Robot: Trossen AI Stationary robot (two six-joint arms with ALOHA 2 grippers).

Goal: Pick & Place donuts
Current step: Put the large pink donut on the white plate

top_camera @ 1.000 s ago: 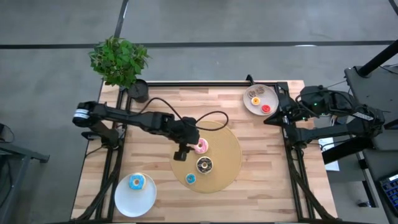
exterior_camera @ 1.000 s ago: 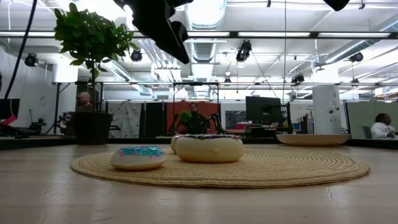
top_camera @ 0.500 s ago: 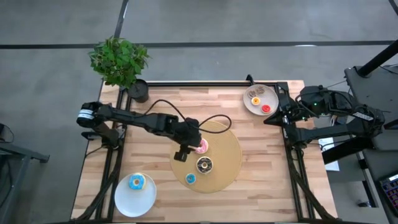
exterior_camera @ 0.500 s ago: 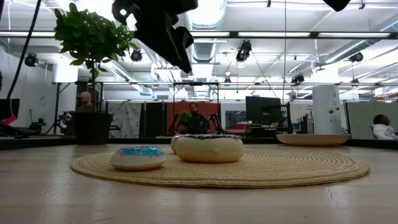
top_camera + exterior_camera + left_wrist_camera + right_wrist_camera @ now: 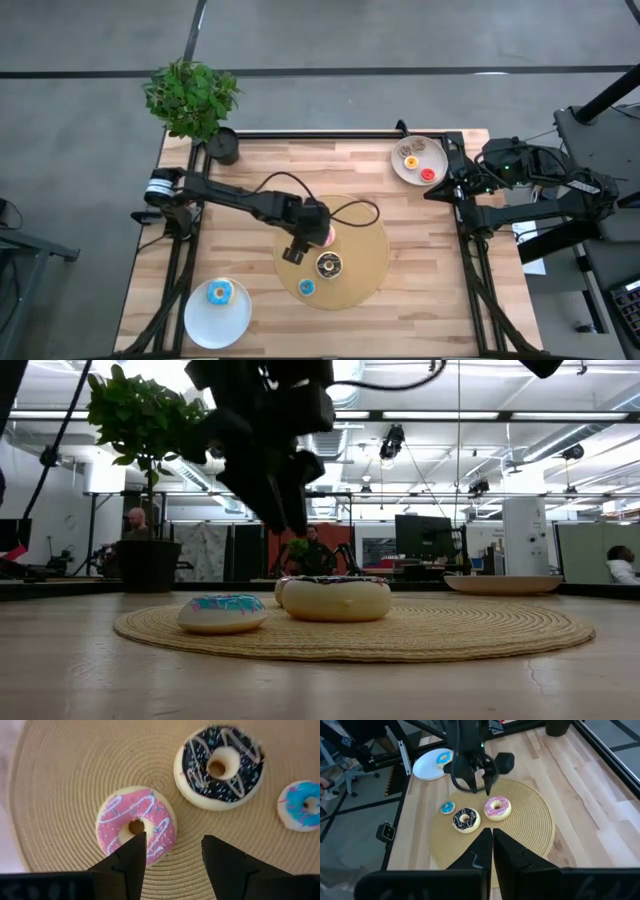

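Note:
A pink-iced donut lies flat on the round woven mat, beside a chocolate-iced donut and a tiny light-blue donut. My left gripper hangs open just above the pink donut, touching nothing. One fingertip stands over its iced top and the other over bare mat beside it. The right wrist view shows this gripper pointing steeply down, clear of the mat. My right gripper stays shut and bare at the table's right edge. A blue-iced donut lies on a white plate.
A second white plate at the far right corner carries tiny donuts. A potted plant stands at the far left corner. Bare wood lies around the mat on the near right. People sit in the room beyond the table.
My left gripper has come down toward the pink donut, rolling slightly. Its fingers have stayed open. The donuts have not moved.

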